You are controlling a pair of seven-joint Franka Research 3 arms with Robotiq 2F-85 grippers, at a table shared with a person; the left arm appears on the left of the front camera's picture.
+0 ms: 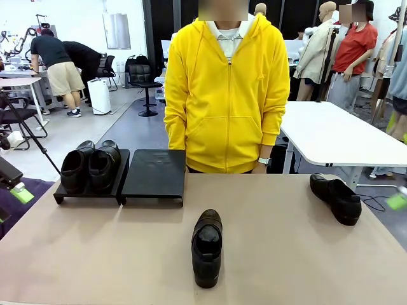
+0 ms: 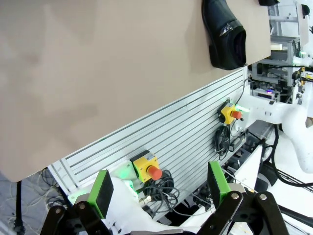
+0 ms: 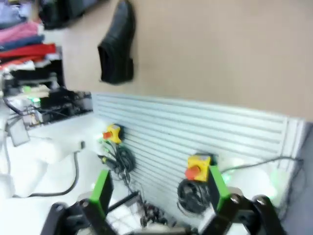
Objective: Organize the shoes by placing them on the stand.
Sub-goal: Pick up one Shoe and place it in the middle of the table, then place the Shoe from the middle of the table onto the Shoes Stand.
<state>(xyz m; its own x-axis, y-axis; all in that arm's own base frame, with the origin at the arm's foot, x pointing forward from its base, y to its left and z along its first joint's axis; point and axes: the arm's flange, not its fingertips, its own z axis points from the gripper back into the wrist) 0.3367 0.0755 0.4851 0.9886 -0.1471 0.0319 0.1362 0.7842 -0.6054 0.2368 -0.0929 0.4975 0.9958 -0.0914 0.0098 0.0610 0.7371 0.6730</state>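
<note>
Two black shoes (image 1: pixel 89 166) sit side by side on the left tray of the black stand (image 1: pixel 152 175); its right tray is bare. A third shoe (image 1: pixel 207 246) lies near the table's front middle, toe away from me. A fourth shoe (image 1: pixel 336 198) lies at the right, angled. My left gripper (image 2: pixel 159 188) is open and empty, off the table's front edge, with a shoe (image 2: pixel 224 32) far ahead of it. Its green pad (image 1: pixel 21 192) shows at the left edge. My right gripper (image 3: pixel 159 190) is also open and empty off the table, with a shoe (image 3: pixel 117 44) ahead.
A person in a yellow hoodie (image 1: pixel 226 95) stands at the far side, hands down. Below the table's front edge runs a ribbed aluminium panel (image 2: pixel 186 132) with yellow emergency-stop boxes (image 2: pixel 146 167) and cables. A white table (image 1: pixel 337 136) stands behind at the right.
</note>
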